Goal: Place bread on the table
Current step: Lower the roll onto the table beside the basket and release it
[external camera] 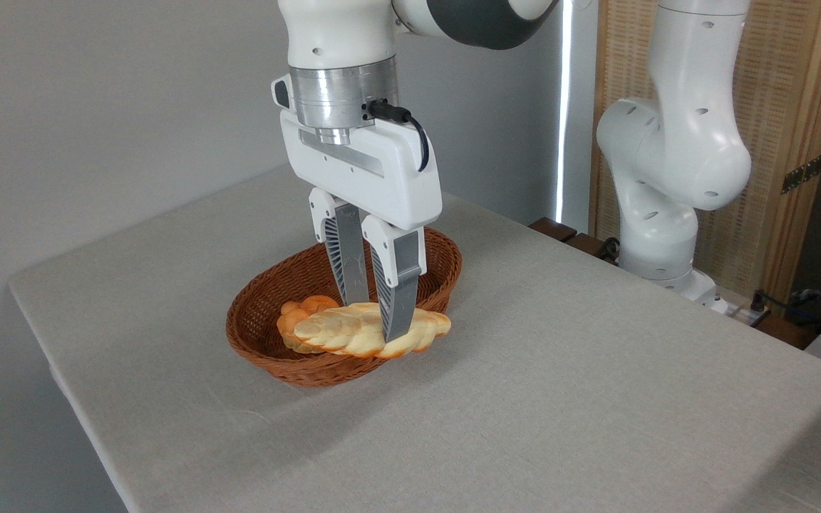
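Observation:
The bread [343, 333] is a long pale yellow braided loaf with golden-brown edges, held level over the front part of the brown wicker basket [268, 353]. My gripper [375, 317] points straight down and is shut on the loaf near its middle, one finger behind it and one in front. The loaf's right end reaches past the basket's rim. The table [560, 399] under the basket is covered in light grey-beige cloth.
A small orange knotted bun [303, 308] lies in the basket behind the loaf's left end. The arm's white base [667, 214] stands at the table's far right edge, beside cables and a wooden screen.

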Controlling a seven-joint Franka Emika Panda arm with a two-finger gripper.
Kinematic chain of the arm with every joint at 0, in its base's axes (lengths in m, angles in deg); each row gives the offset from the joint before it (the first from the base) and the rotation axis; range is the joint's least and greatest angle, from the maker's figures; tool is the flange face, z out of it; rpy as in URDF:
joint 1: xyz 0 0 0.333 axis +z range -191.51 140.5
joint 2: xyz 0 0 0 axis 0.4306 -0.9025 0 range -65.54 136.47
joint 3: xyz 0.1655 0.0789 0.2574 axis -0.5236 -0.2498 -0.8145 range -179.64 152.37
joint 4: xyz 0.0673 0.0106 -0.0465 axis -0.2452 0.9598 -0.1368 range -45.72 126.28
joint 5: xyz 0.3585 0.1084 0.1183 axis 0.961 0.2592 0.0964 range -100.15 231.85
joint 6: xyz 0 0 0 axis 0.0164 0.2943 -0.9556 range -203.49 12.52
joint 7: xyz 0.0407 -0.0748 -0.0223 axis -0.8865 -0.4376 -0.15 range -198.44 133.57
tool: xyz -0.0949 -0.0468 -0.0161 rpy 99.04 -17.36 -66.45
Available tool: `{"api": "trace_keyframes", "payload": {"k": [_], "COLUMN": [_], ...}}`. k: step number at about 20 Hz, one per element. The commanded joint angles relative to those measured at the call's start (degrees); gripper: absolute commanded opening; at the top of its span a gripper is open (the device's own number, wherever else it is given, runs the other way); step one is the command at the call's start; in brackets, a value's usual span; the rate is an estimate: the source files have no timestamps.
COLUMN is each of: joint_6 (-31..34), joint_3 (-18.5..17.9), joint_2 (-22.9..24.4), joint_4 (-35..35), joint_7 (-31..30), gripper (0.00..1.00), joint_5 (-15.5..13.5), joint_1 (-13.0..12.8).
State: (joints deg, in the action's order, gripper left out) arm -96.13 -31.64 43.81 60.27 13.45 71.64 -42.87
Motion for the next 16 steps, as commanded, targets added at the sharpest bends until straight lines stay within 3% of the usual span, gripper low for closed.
{"api": "trace_keyframes", "payload": {"k": [1,14,16], "joint_6": [-0.4,0.1,0.0], "joint_3": [-0.4,0.1,0.2], "joint_2": [-0.2,-0.2,-0.2], "joint_4": [-0.7,-0.7,-0.8], "joint_7": [-0.5,-1.0,-3.0], "gripper": [1.00,1.00,1.00], "joint_5": [0.4,0.0,-1.2], "joint_1": [-0.7,-0.7,-0.7]}}
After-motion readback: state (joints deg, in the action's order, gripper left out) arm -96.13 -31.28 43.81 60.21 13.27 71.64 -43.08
